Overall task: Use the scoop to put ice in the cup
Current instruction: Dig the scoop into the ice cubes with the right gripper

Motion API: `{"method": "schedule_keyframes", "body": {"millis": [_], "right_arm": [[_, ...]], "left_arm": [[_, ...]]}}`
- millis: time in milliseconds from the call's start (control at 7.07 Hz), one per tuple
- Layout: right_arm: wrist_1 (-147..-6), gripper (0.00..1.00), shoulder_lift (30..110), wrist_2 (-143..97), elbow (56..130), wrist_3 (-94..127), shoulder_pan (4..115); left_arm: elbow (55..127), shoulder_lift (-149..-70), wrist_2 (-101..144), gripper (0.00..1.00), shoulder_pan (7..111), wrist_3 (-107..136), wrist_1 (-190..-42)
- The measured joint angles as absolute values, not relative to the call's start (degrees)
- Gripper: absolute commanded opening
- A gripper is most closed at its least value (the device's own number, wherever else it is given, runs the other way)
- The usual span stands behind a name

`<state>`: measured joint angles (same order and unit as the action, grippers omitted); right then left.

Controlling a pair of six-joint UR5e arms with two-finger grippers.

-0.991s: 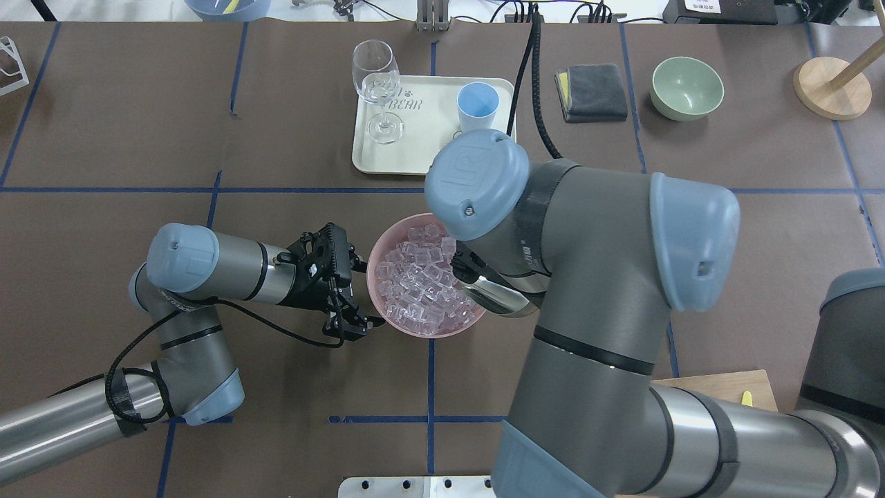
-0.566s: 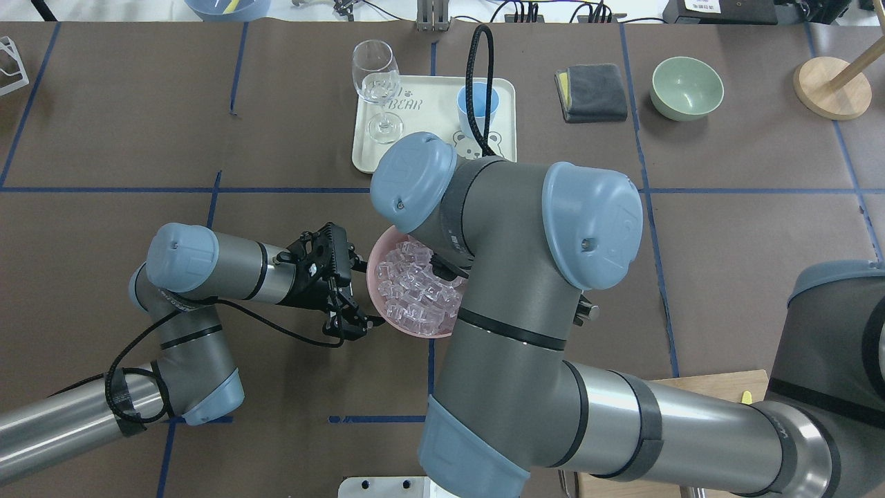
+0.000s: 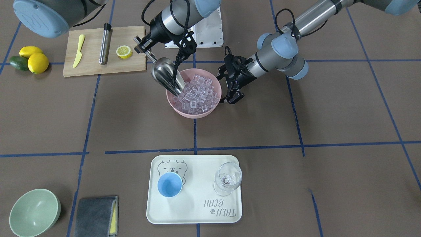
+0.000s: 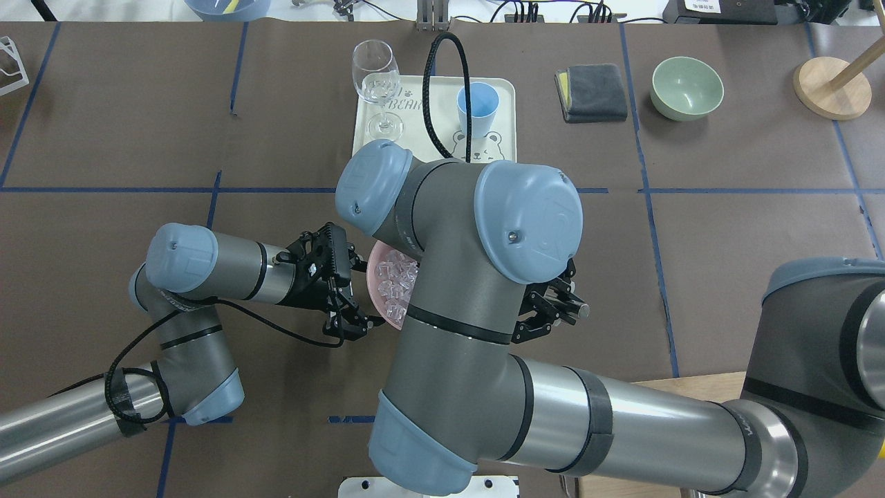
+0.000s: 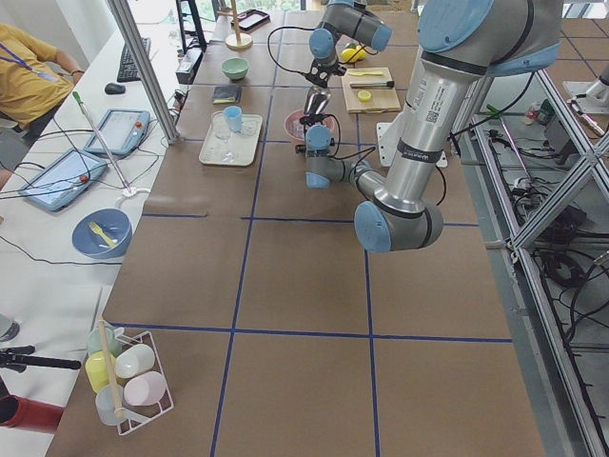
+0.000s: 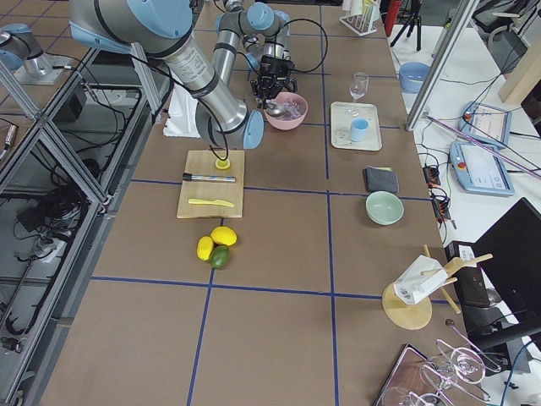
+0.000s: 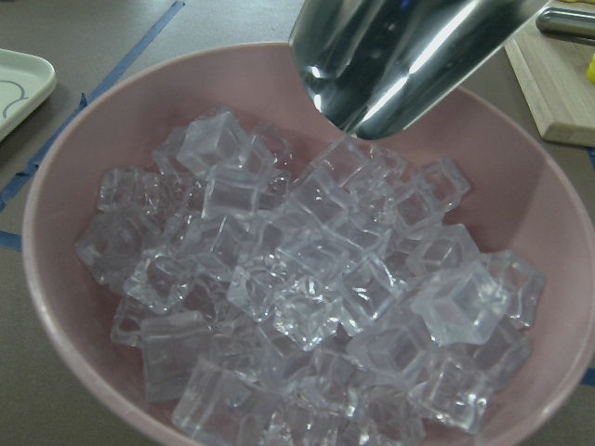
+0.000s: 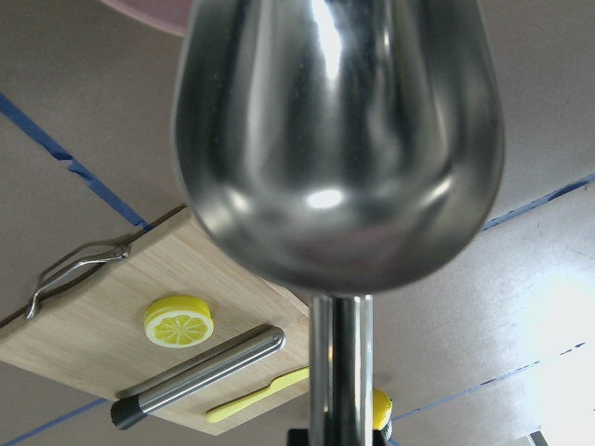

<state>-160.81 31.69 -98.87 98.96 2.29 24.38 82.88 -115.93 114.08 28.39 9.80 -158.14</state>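
The right fingers (image 3: 143,45) are pressed tight on the scoop's (image 3: 164,77) short rod handle, near its end. That leaves the whole trough free ahead of them. From these fingers the scoop slopes steeply down and away, mouth end lowest, its lip at the top of the ice (image 3: 197,93) on the side of the pink bowl (image 3: 194,115) nearest them. That steep pitch suits digging: the lip can slide under the cubes instead of skating over them. From the left wrist camera, the lip hangs at the heap's top; whether it touches the cubes I cannot tell, nor whether any cube lies inside.

The left fingers (image 3: 234,97) sit right at the bowl's rim on the side opposite the scoop, probably to brace the bowl against the push. They are wide open, not pinching the rim; whether they rest against it, I cannot tell.

The ice is a loose heap of clear, glassy cubes that nearly fills the bowl; they look slick and likely to tumble. The scoop is mirror-bright steel with a rounded back.

The cup (image 3: 169,185), small and light blue, stands upright and empty on the cream tray (image 3: 197,219). It is well apart from both sets of fingers, beyond the bowl on the counter, near a stemmed glass (image 3: 228,179).
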Motion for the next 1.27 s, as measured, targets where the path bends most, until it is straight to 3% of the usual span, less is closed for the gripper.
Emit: {"method": "schedule_keyframes", "body": {"millis": [1274], "right_arm": [[-151.1,0.0,27.5,-95.5,86.5,4.7,22.6]], "left_arm": [[82.8,-115.9,114.0,0.99,28.5,9.9,-158.2]]}}
